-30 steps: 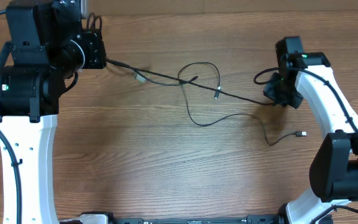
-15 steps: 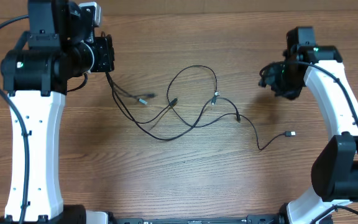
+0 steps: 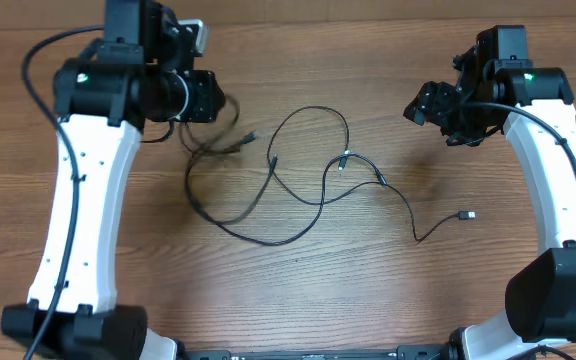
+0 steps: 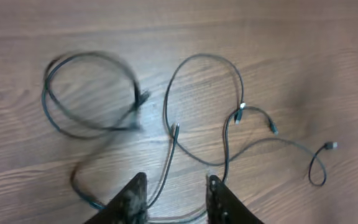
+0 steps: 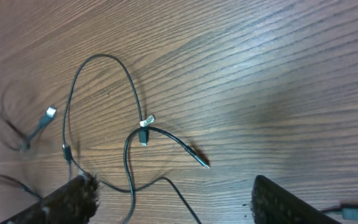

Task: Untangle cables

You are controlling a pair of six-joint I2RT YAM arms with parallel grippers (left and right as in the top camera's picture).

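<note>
Several thin black cables [image 3: 344, 158] lie in loose crossing loops on the middle of the wooden table [image 3: 298, 290]. One plug end [image 3: 465, 215] rests at the right. My left gripper [image 3: 218, 103] hovers at the upper left of the tangle, jaws apart. In the left wrist view a blurred cable loop [image 4: 92, 93] lies to the left, and a strand runs along the table between the left gripper's [image 4: 176, 186] fingers. My right gripper [image 3: 420, 103] hangs wide open to the upper right of the cables. Between the right gripper's [image 5: 174, 186] fingers only table and loose cables [image 5: 143, 124] show.
The white and black arms stand along both sides of the table, with their own thicker wires attached. A USB plug [image 5: 353, 210] lies by the right finger [image 5: 284, 205] in the right wrist view. Bare wood lies in front of the tangle.
The cable stretched between both grippers has been let go: first the right jaws opened, then the left. It now lies slack in loops. The left arm moved right, the right arm slightly up.
</note>
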